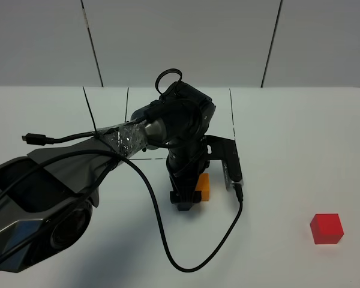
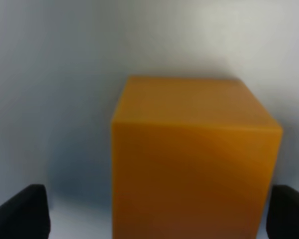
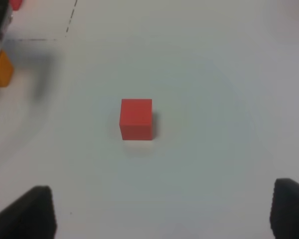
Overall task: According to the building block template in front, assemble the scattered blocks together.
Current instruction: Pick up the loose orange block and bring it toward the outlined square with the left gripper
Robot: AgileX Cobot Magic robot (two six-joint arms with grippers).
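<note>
Nearest you in the high view is the left arm, a dark bulk that fills the near left and reaches out over the white desk. A black cable loops down off it across the desk top.

The left pincer is down at the middle of the desk, well clear of the back edge, with the orange cube sitting between its fingers. The high view hides that grip behind the wrist. The left wrist view shows it: the cube fills the picture, slightly blurred, with a black fingertip standing clear on one side. The other fingertip is close against the opposite side. The pincer is spread around the cube, not pinching it.

You only see the right pincer in its own wrist view. Its two black tips are wide apart above bare desk, with nothing between them.

The red cube lies alone toward the right side, far from the back edge and well apart from the orange one. The right wrist view puts it ahead of the spread tips.

Both cubes rest flat on one face. Being cubes, they have no long axis, and their sides run roughly square to the back edge.
</note>
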